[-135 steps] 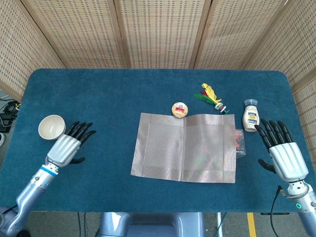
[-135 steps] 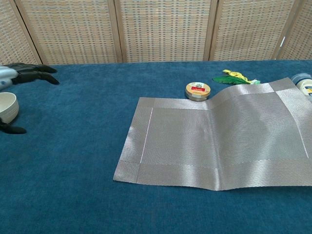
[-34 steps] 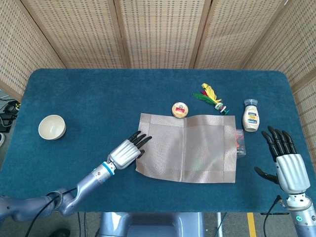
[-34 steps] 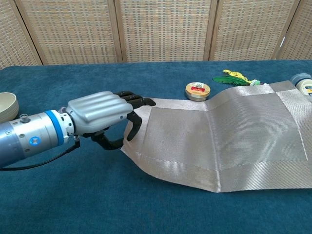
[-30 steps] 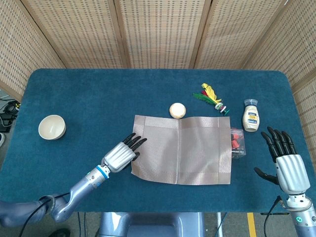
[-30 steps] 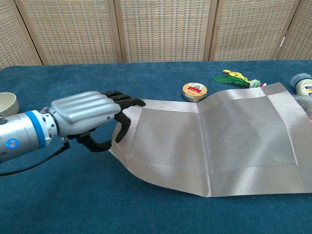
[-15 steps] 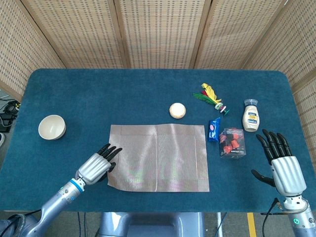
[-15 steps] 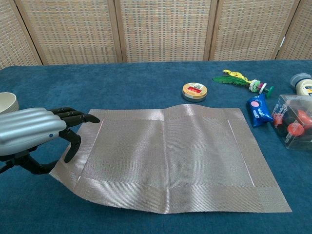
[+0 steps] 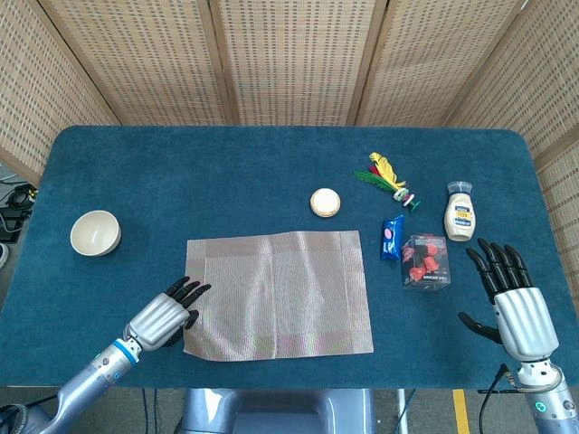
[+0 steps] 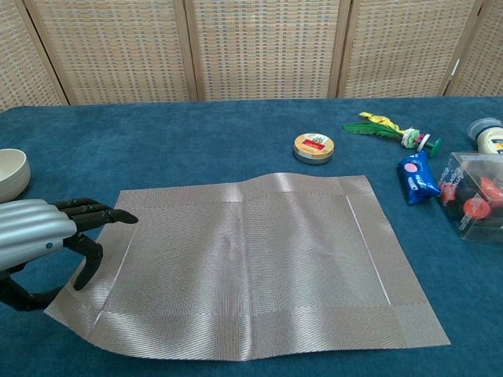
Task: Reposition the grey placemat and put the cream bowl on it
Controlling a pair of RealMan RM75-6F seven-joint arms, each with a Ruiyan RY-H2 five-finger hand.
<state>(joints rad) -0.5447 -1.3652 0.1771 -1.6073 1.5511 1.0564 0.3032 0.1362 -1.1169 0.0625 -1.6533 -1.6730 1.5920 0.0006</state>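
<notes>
The grey placemat (image 9: 276, 294) lies across the table's middle, near the front edge, slightly rippled (image 10: 244, 259). My left hand (image 9: 167, 312) grips its left edge, fingers on top (image 10: 98, 212) and thumb curled at the near left corner, which is slightly raised. The cream bowl (image 9: 95, 232) stands upright on the cloth at the far left, apart from mat and hand; the chest view shows only its edge (image 10: 12, 173). My right hand (image 9: 516, 303) hovers at the right front with its fingers spread, holding nothing.
Right of the mat lie a blue packet (image 9: 391, 238) and a clear box of red pieces (image 9: 425, 262). Behind them are a round tin (image 9: 325, 202), a feather toy (image 9: 389, 176) and a mayonnaise bottle (image 9: 460, 212). Wicker screens stand behind the table.
My left hand has dragged the placemat left and toward the front edge, off the blue packet and clear box. The bowl has stayed put; the right hand barely moved.
</notes>
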